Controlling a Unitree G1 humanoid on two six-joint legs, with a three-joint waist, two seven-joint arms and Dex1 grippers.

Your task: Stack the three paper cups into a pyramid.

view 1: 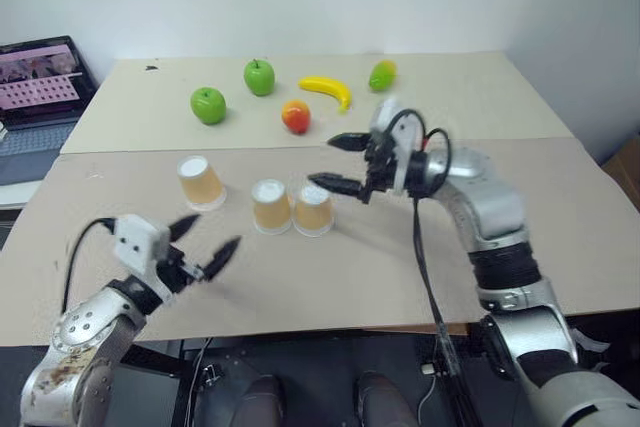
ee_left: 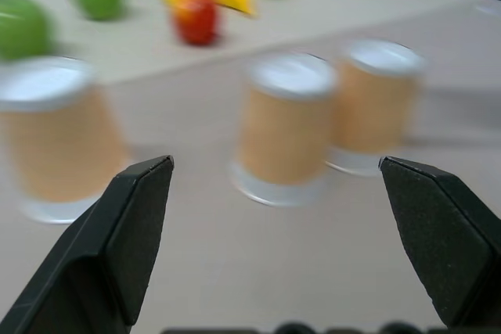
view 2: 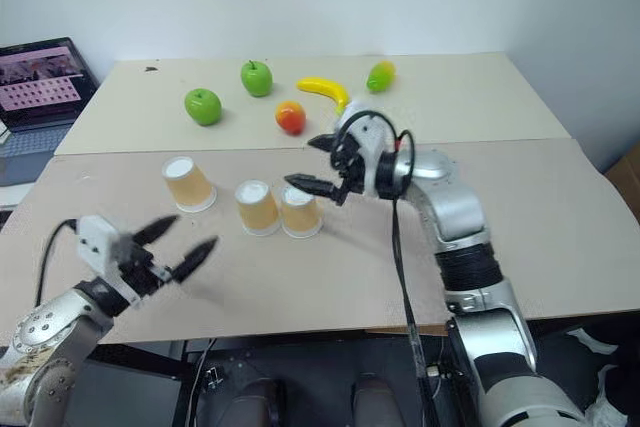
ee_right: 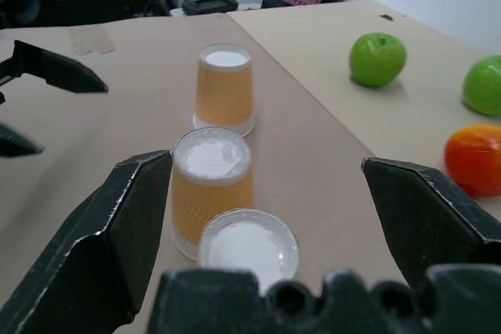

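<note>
Three paper cups stand upside down on the near brown board. Two of them [view 1: 271, 206] [view 1: 313, 209] sit side by side and touching; the third cup [view 1: 201, 183] stands apart to their left. No cup rests on another. My right gripper [view 1: 323, 160] hovers open just above and behind the right cup of the pair, holding nothing. In the right wrist view that cup [ee_right: 249, 246] is closest, below the fingers. My left gripper [view 1: 215, 232] is open and empty, in front of the cups and pointing towards them [ee_left: 286, 127].
On the back board lie two green apples [view 1: 208, 105] [view 1: 259, 77], a red-orange fruit [view 1: 295, 117], a banana [view 1: 327, 89] and a green-yellow fruit [view 1: 382, 74]. A laptop [view 1: 40, 82] sits at the far left. The table's front edge [view 1: 330, 327] runs close to me.
</note>
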